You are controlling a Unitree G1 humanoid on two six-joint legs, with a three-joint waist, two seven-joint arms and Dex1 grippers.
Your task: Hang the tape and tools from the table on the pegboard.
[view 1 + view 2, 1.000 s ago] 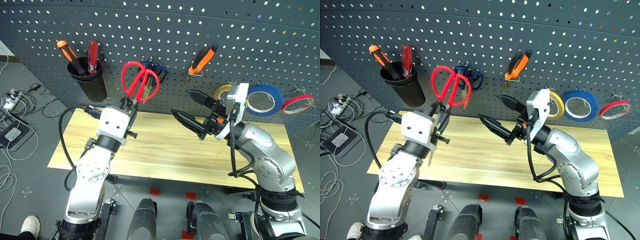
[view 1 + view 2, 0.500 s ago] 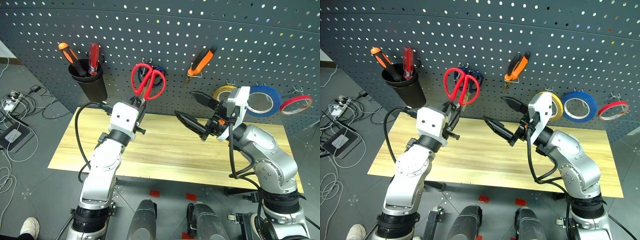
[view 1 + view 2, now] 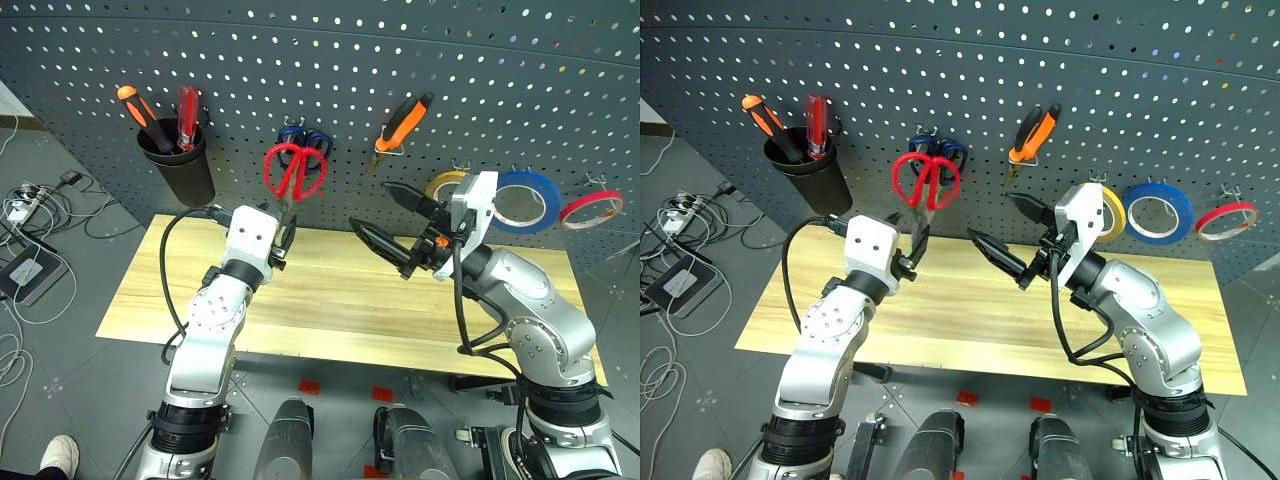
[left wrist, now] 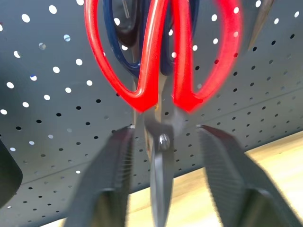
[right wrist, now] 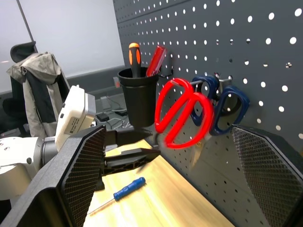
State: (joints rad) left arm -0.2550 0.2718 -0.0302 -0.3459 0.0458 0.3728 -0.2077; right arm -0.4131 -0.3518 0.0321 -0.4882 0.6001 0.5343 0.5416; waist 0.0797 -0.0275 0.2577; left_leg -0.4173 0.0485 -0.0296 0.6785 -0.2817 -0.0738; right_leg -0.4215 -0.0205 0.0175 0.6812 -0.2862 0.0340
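The red-handled scissors (image 3: 295, 170) hang on the dark grey pegboard (image 3: 330, 60), in front of a dark-blue pair. Just below them my left gripper (image 3: 284, 232) stands open; its fingers (image 4: 111, 170) flank the blades without touching them. My right gripper (image 3: 386, 218) is open and empty above the pale wooden table (image 3: 330, 300). The orange-and-black pliers (image 3: 403, 120) hang on the board. The tan tape (image 3: 444, 184) hangs there too, partly behind my right wrist. The small blue-handled screwdriver (image 5: 124, 189) lies on the table.
A black cup (image 3: 180, 165) on the board holds an orange and a red screwdriver. The dark-blue scissors (image 3: 303, 137), a blue tape ring (image 3: 525, 198) and a thin red ring (image 3: 595, 207) hang on the board. Cables (image 3: 30, 200) lie on the floor at left.
My left gripper carried the red scissors right and down to the board, then opened. The scissors now hang free of it. The right arm has stayed still.
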